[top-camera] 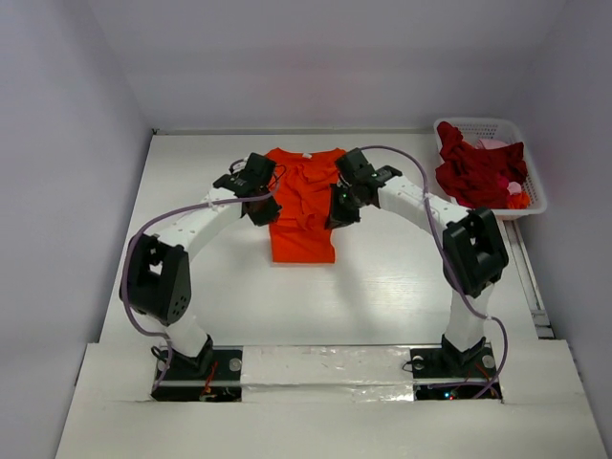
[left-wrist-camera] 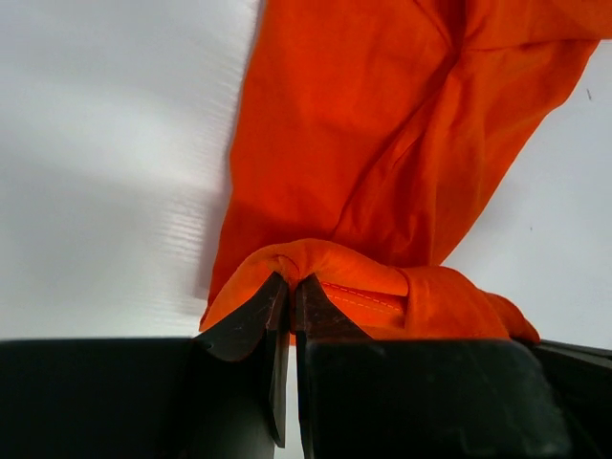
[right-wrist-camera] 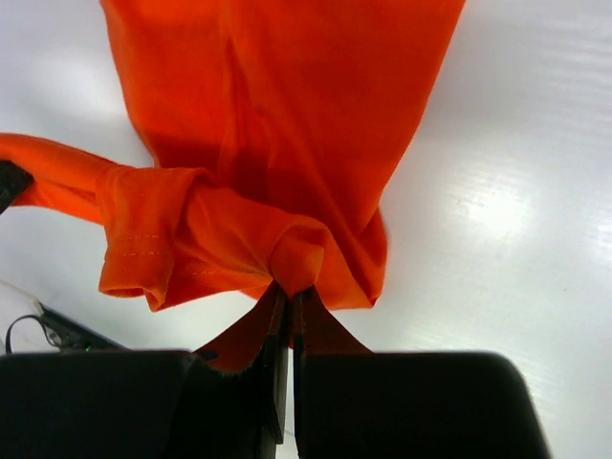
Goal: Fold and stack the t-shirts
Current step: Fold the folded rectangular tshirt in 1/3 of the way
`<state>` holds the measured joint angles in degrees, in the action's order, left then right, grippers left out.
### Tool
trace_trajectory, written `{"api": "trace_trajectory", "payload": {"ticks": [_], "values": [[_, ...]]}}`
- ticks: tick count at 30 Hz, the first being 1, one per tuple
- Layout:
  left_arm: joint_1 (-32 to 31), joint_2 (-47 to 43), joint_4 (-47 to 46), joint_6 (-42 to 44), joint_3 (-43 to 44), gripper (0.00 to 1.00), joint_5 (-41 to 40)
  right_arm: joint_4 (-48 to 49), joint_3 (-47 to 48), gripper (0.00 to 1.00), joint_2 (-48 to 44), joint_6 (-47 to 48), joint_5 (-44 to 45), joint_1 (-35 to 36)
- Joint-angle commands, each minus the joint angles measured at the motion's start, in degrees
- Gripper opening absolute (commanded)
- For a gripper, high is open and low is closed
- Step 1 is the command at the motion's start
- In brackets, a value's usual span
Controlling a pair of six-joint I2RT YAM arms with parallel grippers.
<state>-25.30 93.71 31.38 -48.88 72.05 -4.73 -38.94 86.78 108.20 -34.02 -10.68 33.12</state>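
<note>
Top, left-wrist and right-wrist views. The orange t-shirt lies lengthwise on the white bench between the two arms, with its collar at the far end. The left fingers are closed on a bunched fold at the shirt's left edge. The right fingers pinch a similar bunched fold at its right edge. At the far right, a white lattice basket holds a dark red t-shirt and some pale pink cloth.

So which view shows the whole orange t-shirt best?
The top external view: the orange t-shirt lies full length, neck label at the far end. The left wrist view shows only a bunched fold in the left pincer; the right wrist view, a fold in the right pincer.
</note>
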Motion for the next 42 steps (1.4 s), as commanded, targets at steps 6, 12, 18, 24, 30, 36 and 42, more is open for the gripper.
{"api": "trace_trajectory", "payload": {"ticks": [6, 12, 18, 24, 30, 36, 42], "values": [[1.6, 4.2, -0.9, 3.6, 5.6, 0.00, -1.4, -4.0, 7.0, 0.00, 4.6, 4.6, 0.0, -3.2], [2.1, 6.6, -1.6, 4.4, 6.8, 0.00, -1.7, -4.5, 8.9, 0.00, 6.5, 5.0, -0.5, -3.2], [2.6, 8.2, -2.4, 5.0, 6.9, 0.00, -1.4, -4.4, 10.3, 0.00, 8.2, 5.6, -1.3, -3.2], [3.2, 10.3, -3.5, 5.2, 7.0, 0.00, -0.5, -4.7, 12.4, 0.00, 10.7, 5.6, -2.1, -3.2], [3.7, 13.4, -2.9, 5.9, 9.2, 0.00, 1.0, -5.6, 16.0, 0.00, 13.2, 5.7, -3.3, -3.2], [4.2, 15.4, -3.0, 6.6, 11.4, 0.00, 1.4, -5.2, 17.2, 0.00, 14.4, 5.1, -3.6, -3.2], [4.7, 16.9, -3.4, 6.9, 11.5, 0.02, 2.3, -4.9, 17.4, 0.00, 16.0, 5.1, -4.6, -3.2]]}}
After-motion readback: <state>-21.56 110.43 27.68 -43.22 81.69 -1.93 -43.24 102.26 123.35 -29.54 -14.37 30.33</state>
